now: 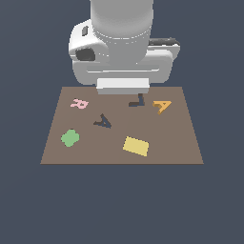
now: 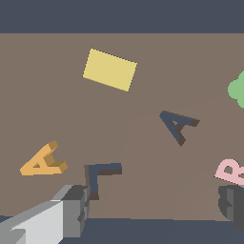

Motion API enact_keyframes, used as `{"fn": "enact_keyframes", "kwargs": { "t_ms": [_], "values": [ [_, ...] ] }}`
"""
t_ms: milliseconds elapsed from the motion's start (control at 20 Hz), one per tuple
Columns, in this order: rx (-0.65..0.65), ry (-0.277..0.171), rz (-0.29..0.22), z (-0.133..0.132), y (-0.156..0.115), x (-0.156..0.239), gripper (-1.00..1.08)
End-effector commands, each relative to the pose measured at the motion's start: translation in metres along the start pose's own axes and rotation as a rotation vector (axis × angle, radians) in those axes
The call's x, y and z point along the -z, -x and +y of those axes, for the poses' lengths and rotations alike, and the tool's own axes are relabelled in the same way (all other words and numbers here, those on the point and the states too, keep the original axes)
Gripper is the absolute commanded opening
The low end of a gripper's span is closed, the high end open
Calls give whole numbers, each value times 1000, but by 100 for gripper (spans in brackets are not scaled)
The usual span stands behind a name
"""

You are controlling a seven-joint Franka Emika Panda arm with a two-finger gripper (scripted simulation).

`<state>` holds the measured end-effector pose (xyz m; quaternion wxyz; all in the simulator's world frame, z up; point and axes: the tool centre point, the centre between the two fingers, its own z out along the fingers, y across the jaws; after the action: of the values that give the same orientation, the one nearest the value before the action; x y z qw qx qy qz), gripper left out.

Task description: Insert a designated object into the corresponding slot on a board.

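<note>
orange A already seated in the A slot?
No, the orange A lies on the board toward the exterior view's right, apart from the dark A slot, which is empty.

On the board (image 1: 119, 152) we see the letter A block (image 1: 162, 105) near the far edge toward the exterior view's right, L recess (image 1: 137, 101) just beside it, A slot (image 1: 103, 121) mid-board, letter R (image 1: 79, 103) by the far corner on the exterior view's left, rectangle (image 1: 136, 146) near the front edge.

I see the brown board (image 1: 121, 155) carrying orange A (image 1: 162, 105), pink R (image 1: 79, 103), yellow rectangle (image 1: 136, 146), green shape (image 1: 70, 137).
</note>
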<state>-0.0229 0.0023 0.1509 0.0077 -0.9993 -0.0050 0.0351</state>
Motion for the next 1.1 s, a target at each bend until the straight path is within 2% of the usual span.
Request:
{"fn": "enact_keyframes", "kwargs": {
  "t_ms": [0, 500, 1050],
  "values": [
    [0, 0, 0, 0, 0, 0, 100],
    [-59, -1, 4, -6, 6, -5, 100],
    [-257, -6, 15, -27, 21, -23, 100]
  ]
}}
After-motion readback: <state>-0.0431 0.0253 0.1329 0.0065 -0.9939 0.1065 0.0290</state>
